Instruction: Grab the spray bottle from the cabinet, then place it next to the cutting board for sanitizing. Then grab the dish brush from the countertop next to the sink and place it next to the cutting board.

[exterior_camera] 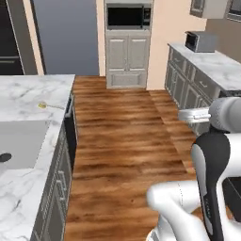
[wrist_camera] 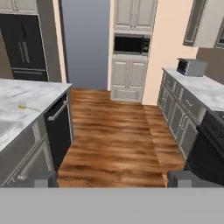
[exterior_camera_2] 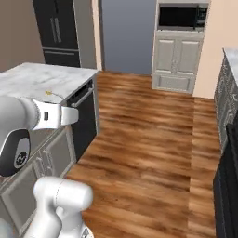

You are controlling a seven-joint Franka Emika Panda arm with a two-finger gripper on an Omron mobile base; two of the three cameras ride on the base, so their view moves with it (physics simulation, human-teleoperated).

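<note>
Left base view: small dish brush with yellow bristle head and thin pale handle [exterior_camera: 47,106] lies on white marble table [exterior_camera: 28,92], left, beyond grey sink [exterior_camera: 21,143]; right base view: same brush [exterior_camera_2: 50,93]; hand view: end effector [wrist_camera: 112,178] spread wide, empty; brush likely light, stiff—grip mid-handle.

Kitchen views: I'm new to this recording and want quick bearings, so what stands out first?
The glossy brown plank floor runs down the middle. On the left, a white marble countertop with grey veins carries a small yellow-headed dish brush beside the grey recessed sink. A black built-in microwave sits in the light grey far cabinet column.
</note>
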